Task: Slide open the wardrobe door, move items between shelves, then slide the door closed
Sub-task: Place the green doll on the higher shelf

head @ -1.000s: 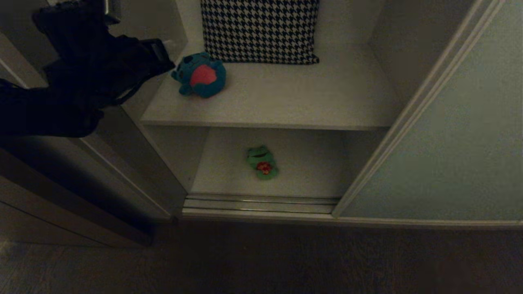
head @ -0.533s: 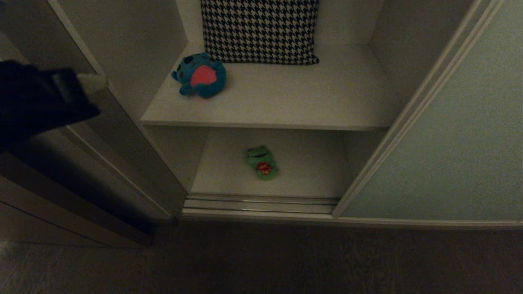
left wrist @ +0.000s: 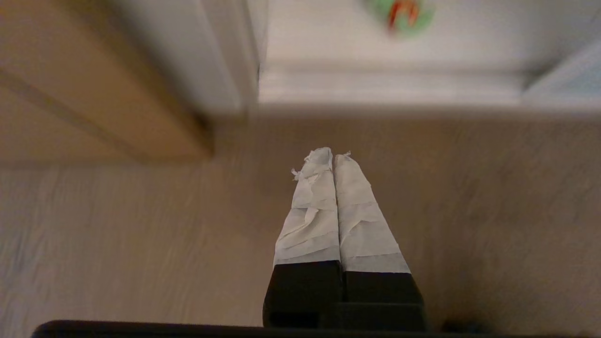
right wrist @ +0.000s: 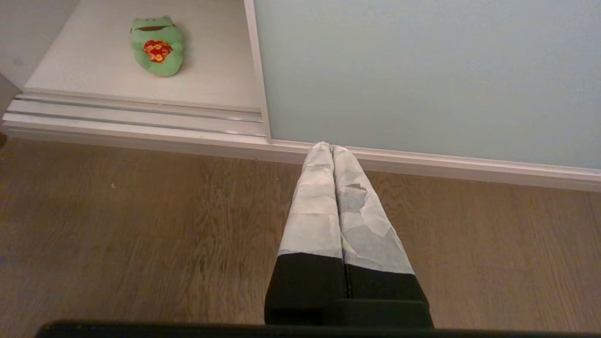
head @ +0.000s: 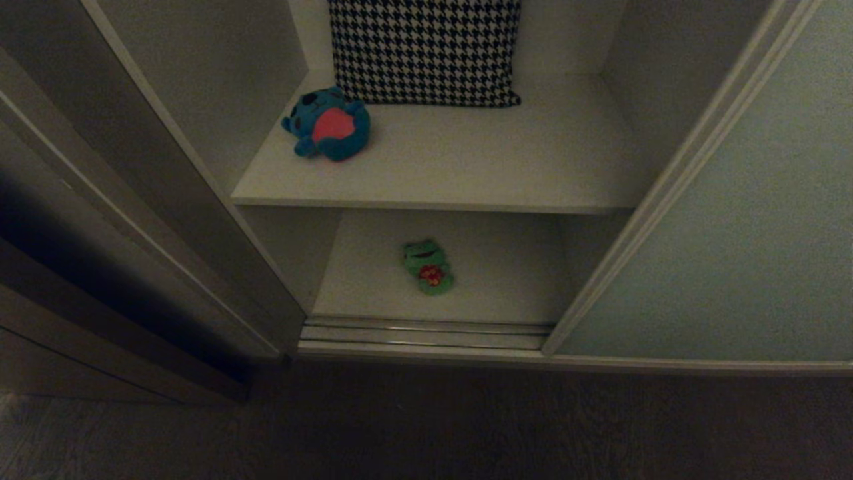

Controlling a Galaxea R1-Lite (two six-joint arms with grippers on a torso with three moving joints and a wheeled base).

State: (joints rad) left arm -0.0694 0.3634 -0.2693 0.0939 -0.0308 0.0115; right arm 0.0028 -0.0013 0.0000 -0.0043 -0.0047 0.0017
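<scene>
With the sliding wardrobe door [head: 733, 233] slid open, the blue toy [head: 328, 124] laid on the upper shelf [head: 466, 167] and the green frog [head: 427, 266] below, closing is judged outstanding, while the left gripper [left wrist: 333, 157] and right gripper [right wrist: 330, 148] are pressed closed, empty.

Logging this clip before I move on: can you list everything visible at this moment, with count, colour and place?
blue plush toy: one, blue with pink-red belly, upper shelf, left part.
houndstooth cushion: one, black and white, upright at the back of the upper shelf.
green frog plush: one, green with red flowered belly, lower shelf.
sliding wardrobe door: one, pale grey-green, slid to the right, opening uncovered.
door track: light metal rails at the opening's foot.
floor: brown wood, in front.
left gripper: white-taped fingers shut, empty, above the floor.
right gripper: same, near the door's foot.
</scene>
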